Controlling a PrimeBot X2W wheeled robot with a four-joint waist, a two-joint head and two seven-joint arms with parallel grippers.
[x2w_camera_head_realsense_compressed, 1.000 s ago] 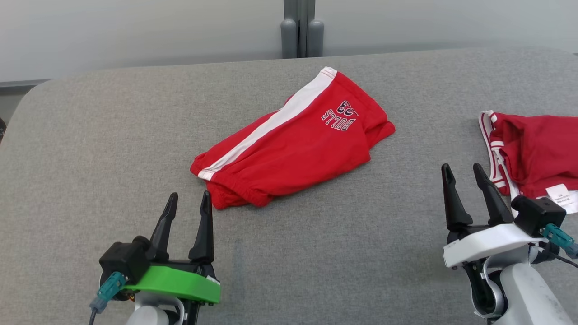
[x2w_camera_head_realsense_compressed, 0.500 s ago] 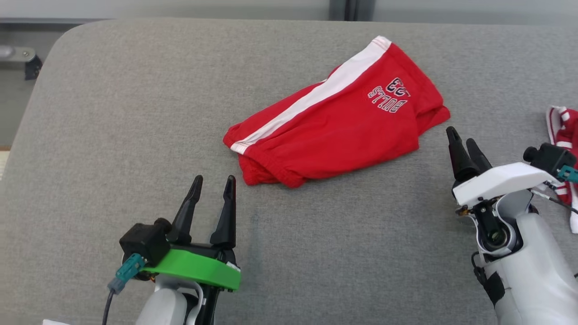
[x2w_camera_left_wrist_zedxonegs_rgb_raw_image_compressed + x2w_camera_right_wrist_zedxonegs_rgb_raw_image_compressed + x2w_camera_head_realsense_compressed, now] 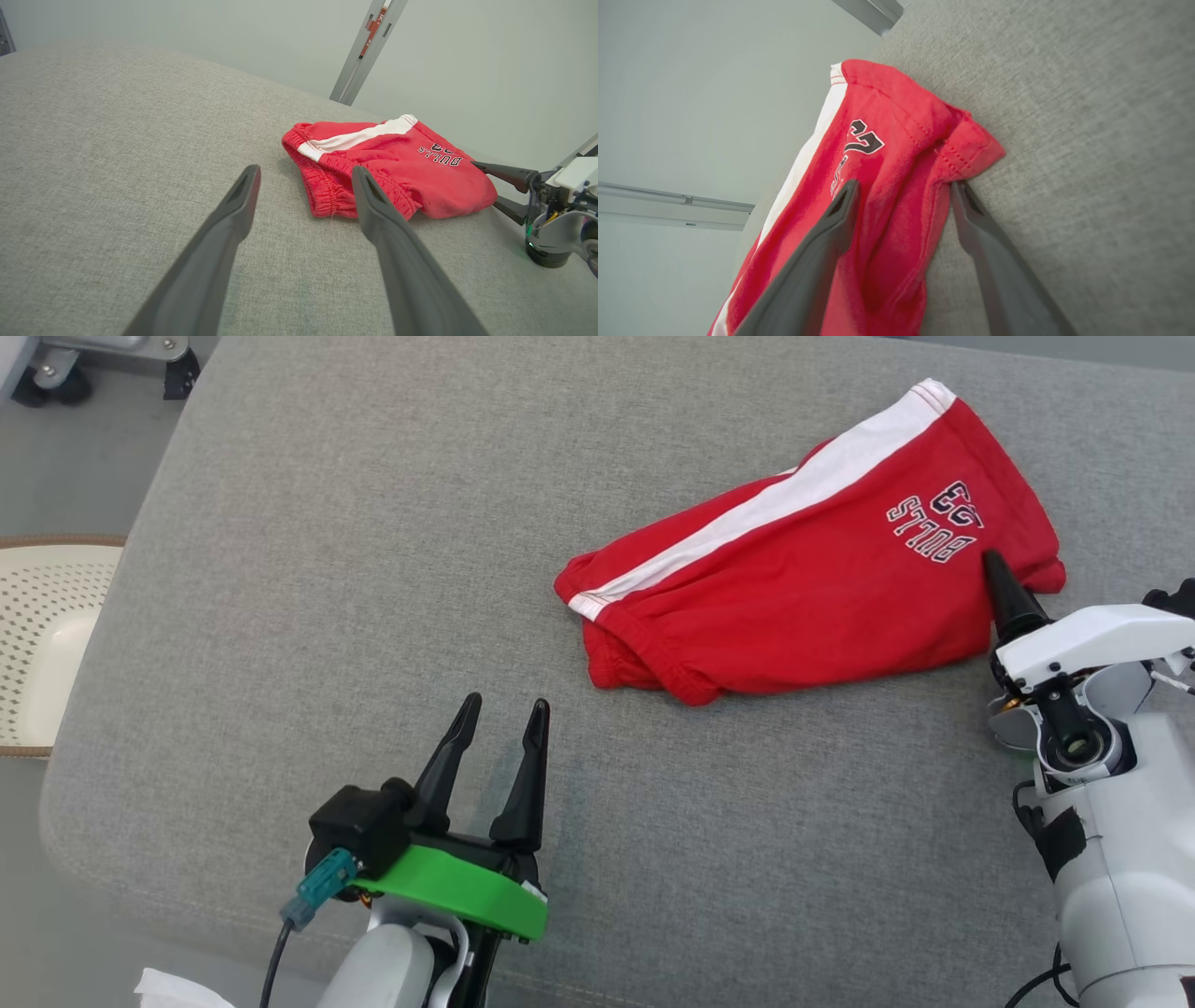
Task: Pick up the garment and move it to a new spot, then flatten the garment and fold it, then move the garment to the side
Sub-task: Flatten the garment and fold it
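Observation:
The garment (image 3: 812, 579) is a pair of red shorts with a white side stripe and dark "BULLS" lettering. It lies folded on the grey padded table (image 3: 327, 569). My right gripper (image 3: 994, 569) stands open at the shorts' right hem corner. In the right wrist view, one finger lies over the red cloth (image 3: 896, 196) and the other runs along its edge, so the right gripper (image 3: 903, 186) straddles the hem. My left gripper (image 3: 505, 705), on its green collar, is open and holds nothing. It is short of the elastic waistband (image 3: 327, 196), with the left gripper (image 3: 306, 170) pointing toward it.
A cream perforated basket (image 3: 47, 635) sits below the table's left edge. A wheeled frame (image 3: 56, 364) stands on the floor at the top left. A metal rail (image 3: 364, 46) runs up the pale wall behind the table. The right gripper (image 3: 483, 182) shows at the shorts' far end.
The head camera has swung left and down, so the second red garment at the right has left the picture. My right gripper has moved forward onto the shorts' hem corner. The left gripper has moved slightly lower.

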